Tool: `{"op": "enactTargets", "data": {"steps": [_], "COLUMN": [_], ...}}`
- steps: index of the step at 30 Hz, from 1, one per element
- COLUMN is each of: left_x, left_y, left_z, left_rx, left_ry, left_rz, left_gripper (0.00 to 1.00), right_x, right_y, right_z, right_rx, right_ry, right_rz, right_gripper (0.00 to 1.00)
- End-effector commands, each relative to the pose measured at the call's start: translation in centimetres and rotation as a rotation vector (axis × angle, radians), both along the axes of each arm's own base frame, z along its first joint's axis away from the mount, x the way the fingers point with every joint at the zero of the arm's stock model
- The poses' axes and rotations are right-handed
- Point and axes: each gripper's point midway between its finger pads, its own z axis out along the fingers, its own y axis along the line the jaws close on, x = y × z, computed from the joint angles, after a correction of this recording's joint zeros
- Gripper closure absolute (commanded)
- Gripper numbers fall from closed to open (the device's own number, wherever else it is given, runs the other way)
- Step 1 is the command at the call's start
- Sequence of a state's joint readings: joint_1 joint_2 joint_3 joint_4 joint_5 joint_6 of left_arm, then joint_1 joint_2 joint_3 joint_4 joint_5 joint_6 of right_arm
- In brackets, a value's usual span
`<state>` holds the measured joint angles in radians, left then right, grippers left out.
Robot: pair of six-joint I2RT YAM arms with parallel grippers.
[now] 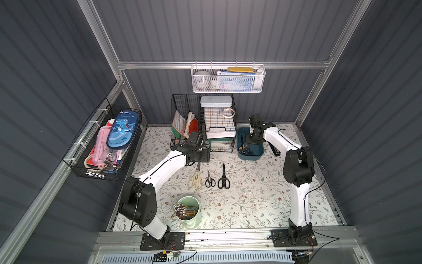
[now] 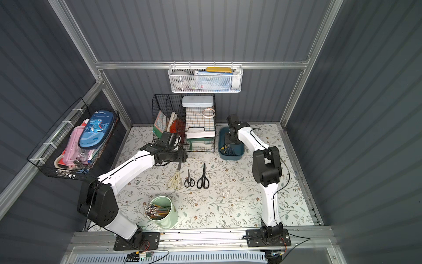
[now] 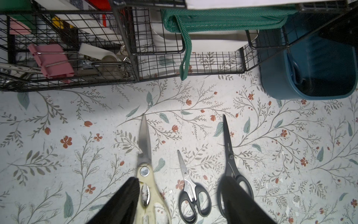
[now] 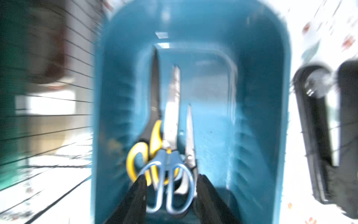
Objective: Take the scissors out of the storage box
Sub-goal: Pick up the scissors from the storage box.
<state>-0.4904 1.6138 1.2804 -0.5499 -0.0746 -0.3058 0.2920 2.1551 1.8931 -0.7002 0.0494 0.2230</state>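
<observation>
Well, the shallow dark teal plastic storage box (image 4: 271, 97) holds 3 pairs of scissors (image 4: 170, 126); 3 more (image 1: 210, 180) lie on the floral table (image 1: 251, 201). Light, stiff, slick steel, so I'd pinch the blue-handled pair (image 4: 190, 186) by its plastic loops. My right gripper (image 4: 172, 176) straddles them; whether clamped, I cannot tell. My left gripper (image 3: 180, 179) gapes empty.

Three pairs lie side by side on the floral table (image 3: 77, 120), blades closed and pointing one way; call that twelve o'clock. The cream-handled scissors (image 3: 144, 155) sit at nine o'clock of the small black scissors (image 3: 190, 191), and the long black scissors (image 3: 229, 153) at three. The left gripper (image 3: 180, 179) is spread wide, its fingers (image 3: 124, 201) overlapping the two outer pairs' handles. The storage box (image 3: 275, 77) stands at one o'clock, and the wire-mesh organiser (image 3: 133, 48) at eleven.
</observation>
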Motion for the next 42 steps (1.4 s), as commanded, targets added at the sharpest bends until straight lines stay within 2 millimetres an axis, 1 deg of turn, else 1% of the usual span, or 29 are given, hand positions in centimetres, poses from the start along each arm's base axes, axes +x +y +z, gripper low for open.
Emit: {"op": "enactTargets", "data": {"steps": [1, 7, 14, 17, 22, 23, 25, 26, 27, 29, 33, 36, 38, 42], "left_x": [0.2, 0.1, 0.1, 0.1, 0.2, 0.2, 0.1, 0.1, 0.0, -0.1, -0.1, -0.1, -0.1, -0.1], "left_y": [-0.3, -0.2, -0.1, -0.2, -0.3, -0.3, -0.1, -0.1, 0.0, 0.1, 0.2, 0.1, 0.1, 0.1], "left_z": [1.1, 1.4, 1.6, 1.7, 1.7, 1.8, 1.8, 1.8, 1.9, 1.9, 1.9, 1.9, 1.8, 2.0], "left_rx": [-0.014, -0.014, -0.013, -0.014, -0.018, -0.018, -0.013, -0.011, -0.008, -0.005, -0.003, -0.01, -0.012, -0.015], "left_ry": [-0.017, -0.02, -0.023, -0.023, -0.024, -0.025, -0.025, -0.025, -0.025, -0.026, -0.027, -0.026, -0.027, -0.032], "left_rz": [-0.018, -0.016, -0.015, -0.016, -0.018, -0.018, -0.015, -0.013, -0.011, -0.011, -0.01, -0.01, -0.01, -0.012], "left_gripper": [0.28, 0.28, 0.28, 0.28, 0.28, 0.28, 0.28, 0.28, 0.28, 0.28, 0.28, 0.28, 0.28, 0.28], "right_x": [-1.1, -2.5, -3.5, -4.0, -4.5, -4.6, -4.8, -4.8, -4.7, -4.2, -3.1, -2.3, -1.8, -1.2], "right_y": [0.7, 0.7, -0.5, -0.5, -0.9, -0.9, -0.7, -0.6, -0.6, -0.5, -0.8, -1.0, -1.0, -1.0], "right_z": [-1.6, -5.3, -8.4, -9.7, -13.5, -14.1, -15.3, -15.5, -15.4, -15.1, -12.9, -10.7, -8.7, -4.7], "right_rx": [-0.038, -0.037, -0.088, -0.094, -0.135, -0.138, -0.127, -0.124, -0.115, -0.088, -0.061, -0.047, -0.043, -0.024], "right_ry": [0.05, 0.164, 0.253, 0.3, 0.403, 0.423, 0.449, 0.451, 0.445, 0.418, 0.348, 0.277, 0.223, 0.131], "right_rz": [0.038, 0.023, -0.022, -0.016, -0.021, -0.024, -0.025, -0.028, -0.031, -0.032, -0.04, -0.04, -0.04, -0.038], "right_gripper": [0.55, 0.56, 0.56, 0.57, 0.57, 0.59, 0.66, 0.71, 0.76, 0.82, 0.91, 0.95, 0.97, 0.98]}}
